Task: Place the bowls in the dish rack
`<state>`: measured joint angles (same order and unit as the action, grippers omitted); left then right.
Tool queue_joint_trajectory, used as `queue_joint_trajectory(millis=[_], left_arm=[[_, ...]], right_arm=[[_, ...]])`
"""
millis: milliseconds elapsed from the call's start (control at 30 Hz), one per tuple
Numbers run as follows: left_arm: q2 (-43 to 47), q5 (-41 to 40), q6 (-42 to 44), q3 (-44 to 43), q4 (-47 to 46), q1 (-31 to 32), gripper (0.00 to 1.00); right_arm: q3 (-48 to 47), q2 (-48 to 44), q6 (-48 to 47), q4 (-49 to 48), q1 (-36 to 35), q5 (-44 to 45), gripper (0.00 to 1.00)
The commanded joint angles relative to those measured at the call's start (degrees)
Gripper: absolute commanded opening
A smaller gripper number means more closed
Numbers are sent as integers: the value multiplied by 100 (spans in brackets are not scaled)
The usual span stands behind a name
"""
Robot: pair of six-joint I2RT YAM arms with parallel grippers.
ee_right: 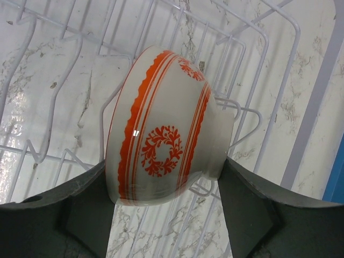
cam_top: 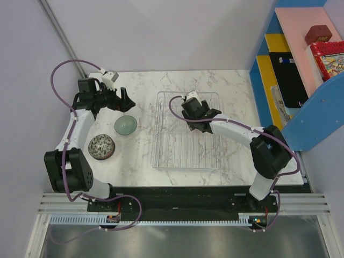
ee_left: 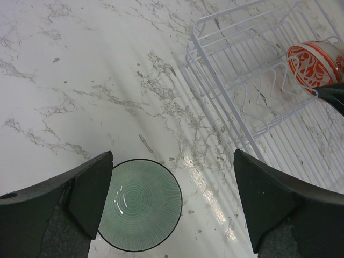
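Note:
My right gripper (cam_top: 199,115) (ee_right: 164,169) is shut on the orange-red-and-white patterned bowl (ee_right: 161,129), held on its side among the tines at the far end of the white wire dish rack (cam_top: 157,134) (ee_right: 315,97). The bowl also shows in the left wrist view (ee_left: 312,63), inside the rack (ee_left: 220,97). My left gripper (cam_top: 122,99) (ee_left: 172,161) is open and empty, hovering just beyond the pale green bowl (cam_top: 126,126) (ee_left: 141,204), which sits upright on the table left of the rack. A speckled grey-brown bowl (cam_top: 101,147) sits upright nearer the left arm's base.
The marble tabletop (cam_top: 140,86) ends at grey walls behind and on the left. A blue, yellow and pink shelf unit (cam_top: 301,80) with boxes stands at the right edge, close to the rack.

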<state>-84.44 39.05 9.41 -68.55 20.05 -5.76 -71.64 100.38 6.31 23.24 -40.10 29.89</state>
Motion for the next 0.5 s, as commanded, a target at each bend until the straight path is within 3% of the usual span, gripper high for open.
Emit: queue_joint_trajectory(millis=[0, 33, 67, 167, 467], left_arm=[[191, -38, 254, 9, -81, -39, 100], [200, -29, 246, 17, -81, -39, 100], [200, -37, 254, 9, -81, -31, 100], [192, -64, 272, 18, -81, -39, 100], [7, -538, 421, -35, -81, -31, 100]], right_arm=[[-307, 17, -165, -75, -16, -291, 61], [-324, 17, -173, -66, -16, -247, 65], [-342, 8, -174, -40, -16, -186, 78], [-421, -9, -252, 4, -16, -62, 91], [-641, -220, -463, 180, -33, 87, 97]])
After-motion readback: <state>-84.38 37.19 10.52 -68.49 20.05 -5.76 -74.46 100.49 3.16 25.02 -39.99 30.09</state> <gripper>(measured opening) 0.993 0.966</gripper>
